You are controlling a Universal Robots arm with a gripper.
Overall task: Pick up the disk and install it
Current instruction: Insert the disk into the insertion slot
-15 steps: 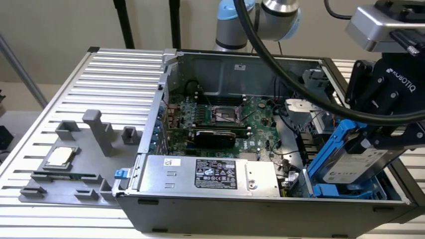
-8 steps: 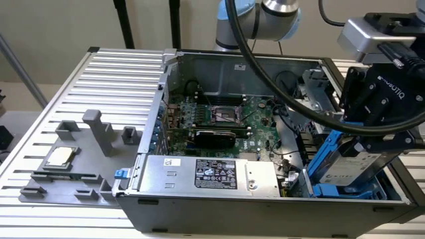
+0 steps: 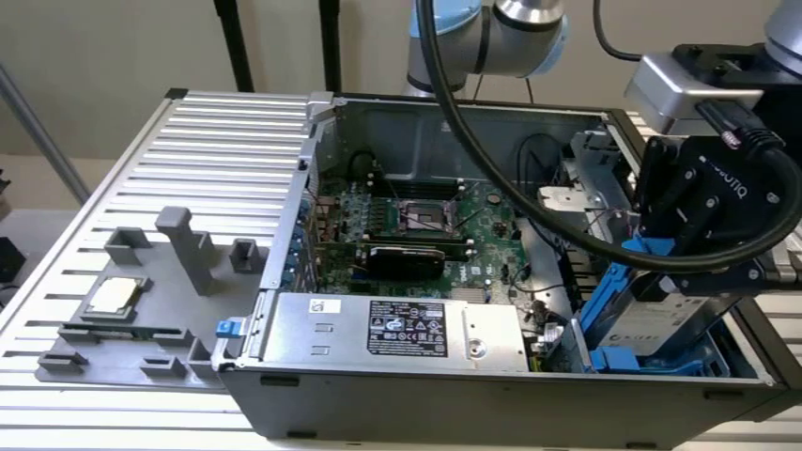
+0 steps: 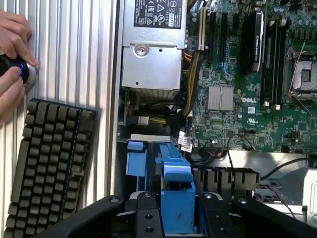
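One black tool [image 3: 670, 282] grips the disk [image 3: 633, 324] by its blue rails [image 3: 611, 287], holding it on edge in the open computer case [image 3: 501, 404], near the silver power supply [image 3: 300, 329].

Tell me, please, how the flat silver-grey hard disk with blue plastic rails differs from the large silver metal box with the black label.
The silver-grey disk with blue rails stands steeply on edge, clamped in the gripper; the large silver box lies flat in the case. The disk's label is white, the box's black. The disk is slimmer and smaller than the box. Both are rectangular metal.
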